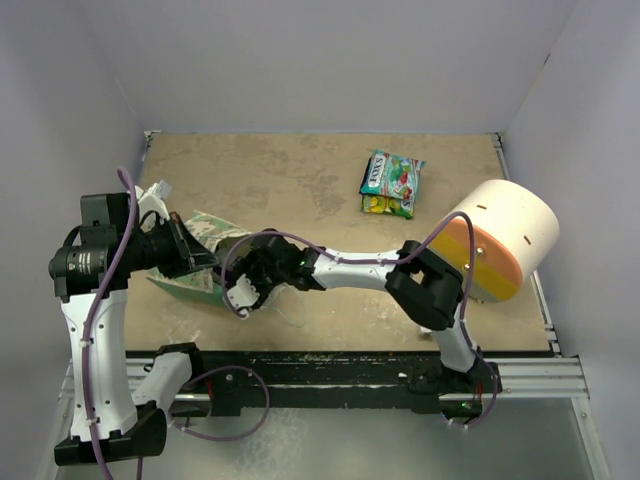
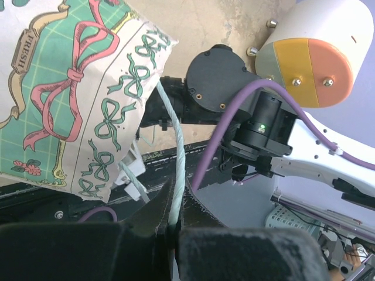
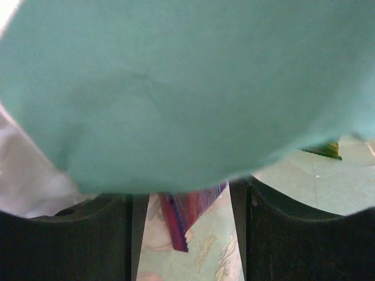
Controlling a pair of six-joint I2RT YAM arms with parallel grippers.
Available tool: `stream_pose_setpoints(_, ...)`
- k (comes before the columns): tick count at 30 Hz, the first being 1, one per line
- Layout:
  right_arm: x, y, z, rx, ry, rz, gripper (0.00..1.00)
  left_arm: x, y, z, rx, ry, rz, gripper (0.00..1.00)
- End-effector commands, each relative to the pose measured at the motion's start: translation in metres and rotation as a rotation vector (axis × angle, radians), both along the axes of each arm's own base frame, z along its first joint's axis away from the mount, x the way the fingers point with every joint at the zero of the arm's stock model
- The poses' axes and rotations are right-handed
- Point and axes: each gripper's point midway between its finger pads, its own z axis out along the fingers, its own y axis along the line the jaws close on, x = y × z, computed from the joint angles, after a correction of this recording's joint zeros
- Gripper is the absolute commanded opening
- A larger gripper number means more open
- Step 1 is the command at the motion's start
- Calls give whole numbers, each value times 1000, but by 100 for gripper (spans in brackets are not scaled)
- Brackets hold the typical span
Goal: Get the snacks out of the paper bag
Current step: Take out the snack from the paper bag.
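Note:
The mint-green paper bag (image 1: 205, 232) lies at the left of the table; its printed side fills the upper left of the left wrist view (image 2: 82, 99). My left gripper (image 1: 195, 262) is shut on the bag's string handle (image 2: 176, 170), pinched between the jaws (image 2: 173, 225). My right gripper (image 1: 238, 282) reaches into the bag's mouth, jaws open (image 3: 187, 234). A pink snack packet (image 3: 188, 213) lies between its fingers, its upper part hidden by the green bag wall (image 3: 187, 88). A green packet (image 1: 393, 175) lies on a yellow-green one (image 1: 385, 206) on the table, a little right of centre.
A big cream cylinder with an orange end (image 1: 500, 240) stands at the right edge, close to the right arm's elbow (image 1: 430, 285); it also shows in the left wrist view (image 2: 310, 52). White walls close in the table on three sides.

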Motion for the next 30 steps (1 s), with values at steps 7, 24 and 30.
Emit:
stream_pose_setpoints(7,29,44,40,193,-74,-64,45,-3,-2,17,13,-63,-45,0)
stream_pose_setpoints(24,3,15,114,333,2,-80,0,0,8,15,60,-74,26,0)
stream_pose_setpoints(30,-20,-2,141,376,91,-63,0,9,10,20,62,-96,41,0)
